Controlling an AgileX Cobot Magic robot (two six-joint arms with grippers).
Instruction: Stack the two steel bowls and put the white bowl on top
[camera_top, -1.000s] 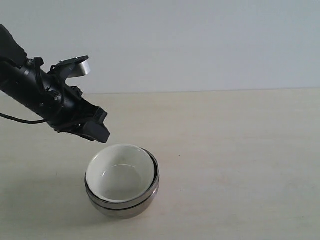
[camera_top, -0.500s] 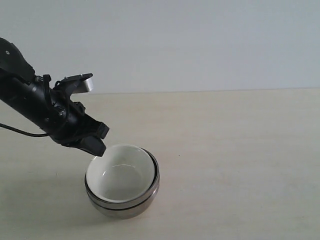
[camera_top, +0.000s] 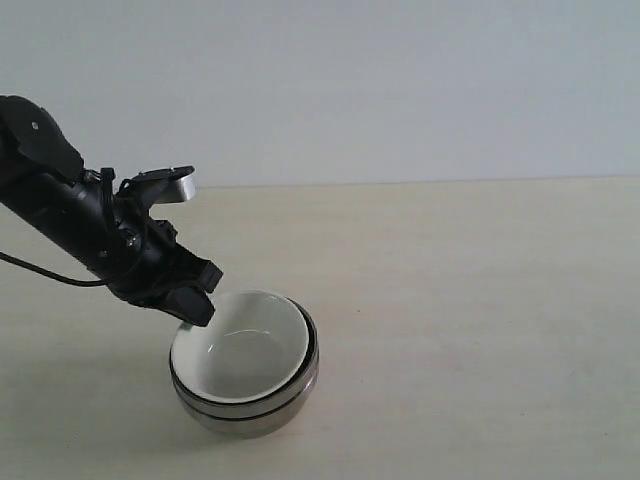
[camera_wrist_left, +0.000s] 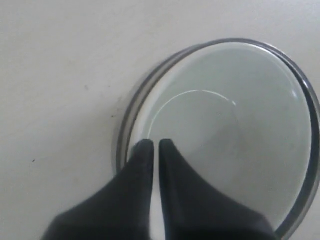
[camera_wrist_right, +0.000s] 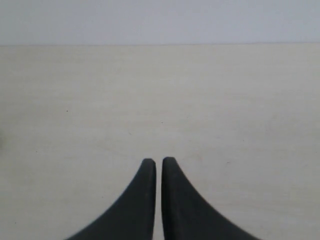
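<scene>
The two steel bowls (camera_top: 262, 412) sit nested on the table, showing as a double metal rim (camera_wrist_left: 124, 131) in the left wrist view. The white bowl (camera_top: 243, 352) rests inside them on top, its plain inside (camera_wrist_left: 235, 125) showing. My left gripper (camera_top: 196, 312) is shut, and its tips (camera_wrist_left: 154, 143) sit right at the white bowl's left rim, with nothing visibly held. In the right wrist view my right gripper (camera_wrist_right: 158, 161) is shut over bare table; it is out of the exterior view.
The pale wooden table (camera_top: 470, 300) stretches to the right of the bowls and back to a plain wall. The left arm's black cable (camera_top: 40, 270) trails off at the left edge.
My left gripper has come almost straight down, from above the left side of the bowls to the white bowl's rim. The bowls have not moved.
</scene>
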